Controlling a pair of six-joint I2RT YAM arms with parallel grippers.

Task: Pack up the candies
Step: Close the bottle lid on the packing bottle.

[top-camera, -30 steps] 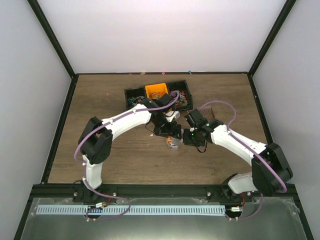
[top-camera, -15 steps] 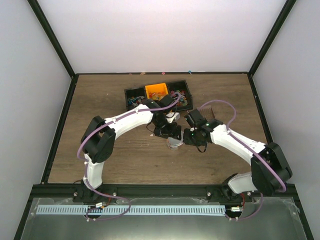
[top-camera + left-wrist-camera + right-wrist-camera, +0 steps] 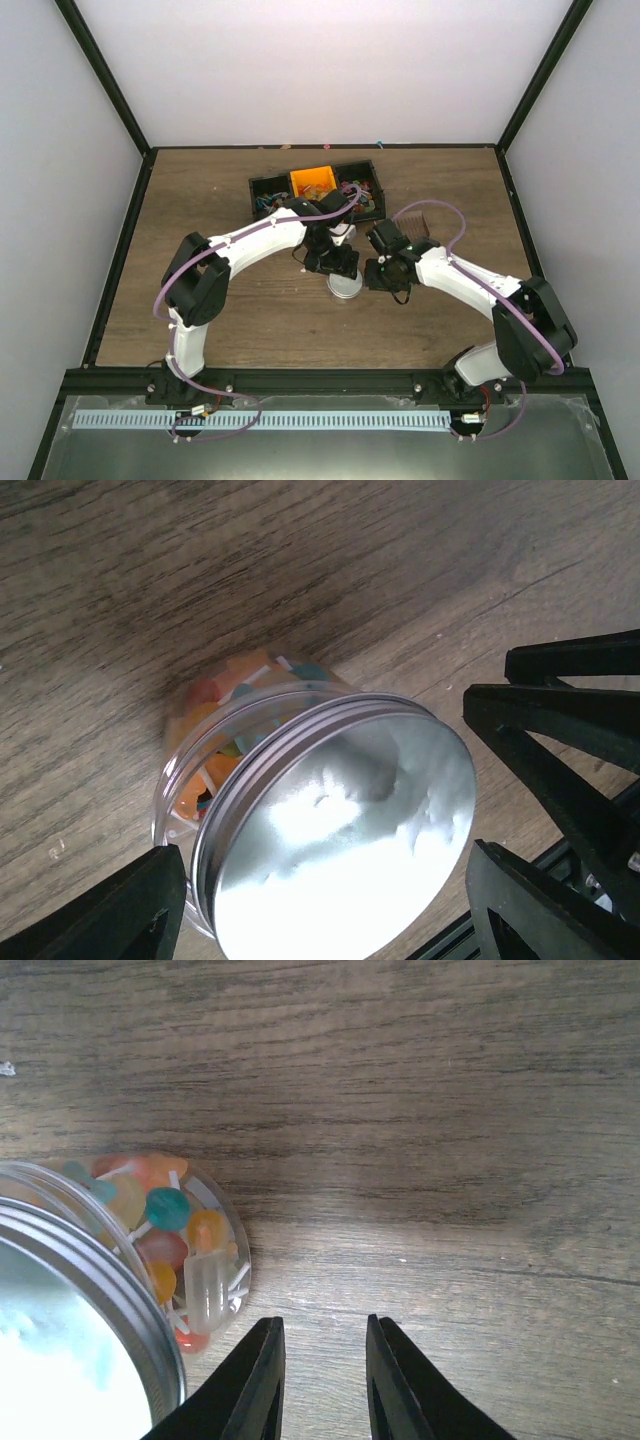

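The wooden counter (image 3: 220, 200) carries a black compartment tray (image 3: 262, 188) at its far side. Nearer the arms, at mid-counter, stands the clear round jar (image 3: 345, 287). Both arms reach in to it, the left from the tray side and the right from the jar's right in the overhead view.

The left pincer (image 3: 339, 266) is the nearer one. Its fingers (image 3: 110, 910) are spread wide, one on either side of the jar's metal screw lid (image 3: 340, 830), with the jar's axis running up towards that wrist. From this angle I cannot tell whether the pads bear on the lid or stand just off it.

The right pincer (image 3: 320, 1335) is drawn to a narrow gap and pinches nothing. The jar sits off to the left of its fingers, not between them.

The candies (image 3: 165, 1210) lie inside the jar under the lid, showing orange, red and teal through the glass. Any lift or twist looks to be the left arm's job.
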